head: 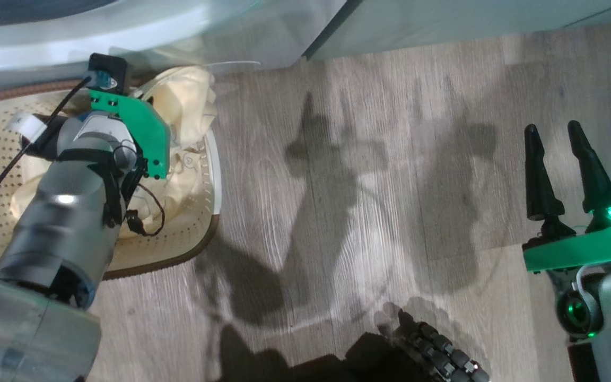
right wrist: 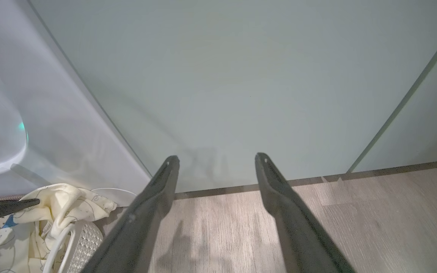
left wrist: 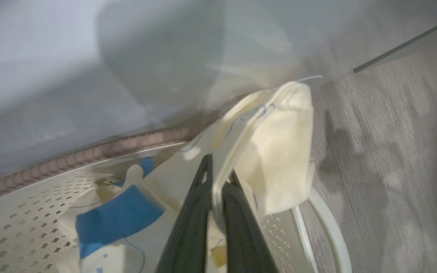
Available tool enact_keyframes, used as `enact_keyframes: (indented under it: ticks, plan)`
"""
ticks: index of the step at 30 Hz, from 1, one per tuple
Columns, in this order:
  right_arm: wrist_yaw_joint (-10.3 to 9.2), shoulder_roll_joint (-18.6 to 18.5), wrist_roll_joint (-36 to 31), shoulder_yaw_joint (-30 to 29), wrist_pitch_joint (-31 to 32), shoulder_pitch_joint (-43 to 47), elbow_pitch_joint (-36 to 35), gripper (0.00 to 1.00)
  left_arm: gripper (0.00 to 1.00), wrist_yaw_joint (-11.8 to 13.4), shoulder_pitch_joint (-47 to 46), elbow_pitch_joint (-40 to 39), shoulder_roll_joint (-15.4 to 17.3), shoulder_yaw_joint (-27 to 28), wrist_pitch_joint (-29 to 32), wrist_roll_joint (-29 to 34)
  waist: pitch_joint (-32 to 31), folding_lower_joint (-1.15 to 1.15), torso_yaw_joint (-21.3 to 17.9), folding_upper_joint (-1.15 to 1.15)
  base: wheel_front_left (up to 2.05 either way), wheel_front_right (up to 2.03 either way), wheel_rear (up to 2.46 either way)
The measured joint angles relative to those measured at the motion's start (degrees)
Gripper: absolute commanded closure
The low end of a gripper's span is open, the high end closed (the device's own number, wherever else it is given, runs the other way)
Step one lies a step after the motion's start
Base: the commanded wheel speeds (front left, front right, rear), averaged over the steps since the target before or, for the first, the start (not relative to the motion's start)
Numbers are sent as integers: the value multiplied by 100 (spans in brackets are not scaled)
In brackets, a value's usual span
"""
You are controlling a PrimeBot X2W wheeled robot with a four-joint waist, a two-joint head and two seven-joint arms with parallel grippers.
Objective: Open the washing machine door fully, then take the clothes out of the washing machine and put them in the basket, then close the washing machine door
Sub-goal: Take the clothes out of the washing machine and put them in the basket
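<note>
Left tool (left wrist: 218,168) pinches a fold of the clothes (left wrist: 279,151) draped over the basket (left wrist: 334,231) rim, right tool (head: 552,127) spread, well clear of the basket: best drag fold inward, drop mid-basket.

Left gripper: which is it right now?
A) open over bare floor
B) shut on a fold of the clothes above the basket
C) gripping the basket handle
B: the left gripper pinches a cream fold of the clothes over the basket.
</note>
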Motion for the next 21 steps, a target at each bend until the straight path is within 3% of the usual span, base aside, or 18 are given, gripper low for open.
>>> enact_keyframes:
  ticks: [7, 21]
  plan:
    - [0, -14, -33, -22, 0, 33, 52, 0, 100, -87, 157, -5, -40, -162, 63, 1, -291, 0, 158, 0, 0, 0, 0]
    - [0, -105, -46, -23, 0, 311, 198, 0, 100, 132, 978, -4, 43, -186, 482, -109, -1199, -1, 726, 0, 0, 0, 0]
